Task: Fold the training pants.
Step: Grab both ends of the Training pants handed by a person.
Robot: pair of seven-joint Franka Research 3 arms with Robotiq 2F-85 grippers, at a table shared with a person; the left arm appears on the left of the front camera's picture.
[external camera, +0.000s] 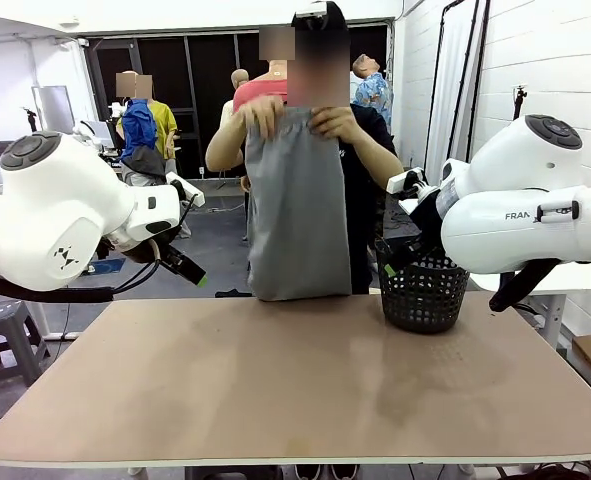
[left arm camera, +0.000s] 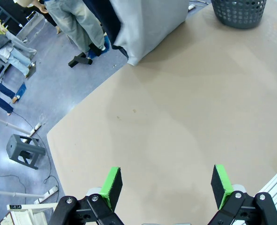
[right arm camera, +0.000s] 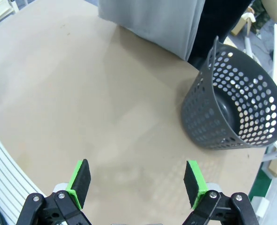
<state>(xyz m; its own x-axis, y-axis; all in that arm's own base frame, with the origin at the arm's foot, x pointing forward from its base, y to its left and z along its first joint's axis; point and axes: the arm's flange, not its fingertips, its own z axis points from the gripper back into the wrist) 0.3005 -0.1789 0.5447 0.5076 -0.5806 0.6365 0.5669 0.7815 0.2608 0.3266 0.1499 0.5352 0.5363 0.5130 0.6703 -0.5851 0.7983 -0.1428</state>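
Note:
A person at the far side holds the light grey training pants (external camera: 297,215) up by the waistband with both hands (external camera: 265,118); the lower end hangs to the table's far edge. The hanging fabric also appears in the left wrist view (left arm camera: 150,26) and the right wrist view (right arm camera: 152,18). My left gripper (left arm camera: 166,185) hovers open above the bare table, well short of the pants, with nothing between its green pads (left arm camera: 111,186). My right gripper (right arm camera: 137,183) is likewise open and empty above the table, beside the basket.
A black mesh basket (external camera: 423,292) stands at the table's far right, just right of the pants, and looks empty in the right wrist view (right arm camera: 236,108). The brown tabletop (external camera: 295,385) stretches bare in front. A grey stool (left arm camera: 25,151) stands on the floor beyond the left edge.

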